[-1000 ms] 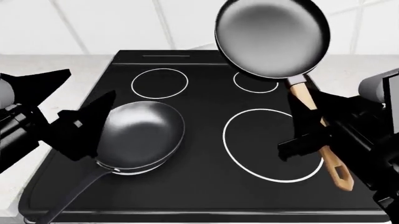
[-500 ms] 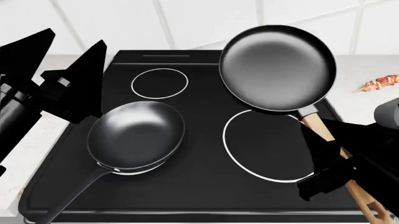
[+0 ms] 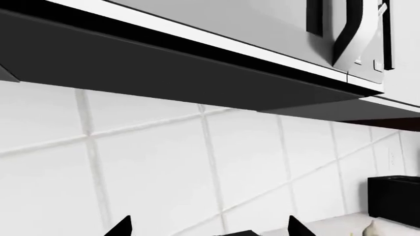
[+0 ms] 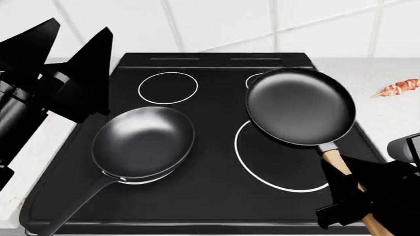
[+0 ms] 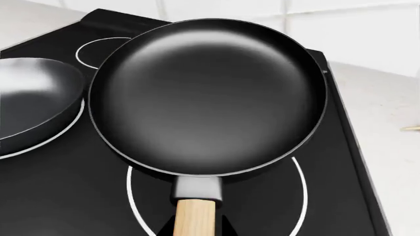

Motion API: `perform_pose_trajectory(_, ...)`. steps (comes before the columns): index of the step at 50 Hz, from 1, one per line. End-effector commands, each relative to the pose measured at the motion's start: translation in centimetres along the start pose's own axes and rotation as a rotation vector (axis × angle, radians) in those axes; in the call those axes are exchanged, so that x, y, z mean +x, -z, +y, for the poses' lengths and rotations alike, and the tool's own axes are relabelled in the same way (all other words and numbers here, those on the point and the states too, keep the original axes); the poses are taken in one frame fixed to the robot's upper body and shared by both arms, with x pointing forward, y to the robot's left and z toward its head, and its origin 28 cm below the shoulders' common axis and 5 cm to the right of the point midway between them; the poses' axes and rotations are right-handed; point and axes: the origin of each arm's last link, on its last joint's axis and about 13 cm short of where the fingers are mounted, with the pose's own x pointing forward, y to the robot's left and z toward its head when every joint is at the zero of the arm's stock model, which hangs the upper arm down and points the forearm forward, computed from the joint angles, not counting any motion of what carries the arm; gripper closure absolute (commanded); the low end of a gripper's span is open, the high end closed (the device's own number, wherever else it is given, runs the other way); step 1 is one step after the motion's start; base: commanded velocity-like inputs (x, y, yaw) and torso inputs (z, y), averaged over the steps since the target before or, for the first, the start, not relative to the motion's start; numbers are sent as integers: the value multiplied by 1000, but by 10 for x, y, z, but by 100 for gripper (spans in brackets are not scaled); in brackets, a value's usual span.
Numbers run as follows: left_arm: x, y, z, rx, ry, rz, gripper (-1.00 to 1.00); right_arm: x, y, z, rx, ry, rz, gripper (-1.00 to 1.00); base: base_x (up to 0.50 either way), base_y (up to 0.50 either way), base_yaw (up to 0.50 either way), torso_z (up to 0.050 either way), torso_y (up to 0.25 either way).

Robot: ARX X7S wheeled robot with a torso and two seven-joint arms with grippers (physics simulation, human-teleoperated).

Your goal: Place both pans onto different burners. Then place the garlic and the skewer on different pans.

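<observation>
Head view, deeper pan [image 4: 143,142] empty, shallower pan [image 4: 300,106] empty, held above burner [image 4: 262,169]

all three views are evenly and brightly lit, with that flat rendered look and no clear single light source. soft grey sheen is seen inside the deeper pan [image 4: 144,142] and the shallower pan [image 4: 300,107], more glow than hard glare. the stovetop [image 4: 217,196] is kept matte black with barely any cast shadow. both grippers are rendered as near-pure black silhouettes, detail lost. everything is sharp, no blur or edge warping is noticed.
</observation>
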Motion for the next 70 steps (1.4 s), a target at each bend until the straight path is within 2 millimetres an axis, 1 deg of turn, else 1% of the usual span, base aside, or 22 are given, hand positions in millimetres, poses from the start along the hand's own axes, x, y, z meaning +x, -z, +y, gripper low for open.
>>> perform_pose_trajectory(1, 2, -2, -1, -11, 10, -22, -100, 5, -3, -10, 3, 92, -103, 100, 0, 0, 2, 0, 0)
perform_pose_trajectory(17, 5, 4, -4, 0, 35, 5, -100, 15, 14, -12, 21, 80, -44, 100, 0, 0, 1, 1, 2)
perform_pose_trajectory(34, 7, 7, -3, -5, 44, 11, -100, 25, 28, -9, 35, 57, 20, 100, 0, 0, 0, 1, 2)
perform_pose_trajectory(70, 6, 6, -3, 0, 40, 16, -100, 32, 43, -12, 46, 44, 103, 100, 0, 0, 0, 1, 2)
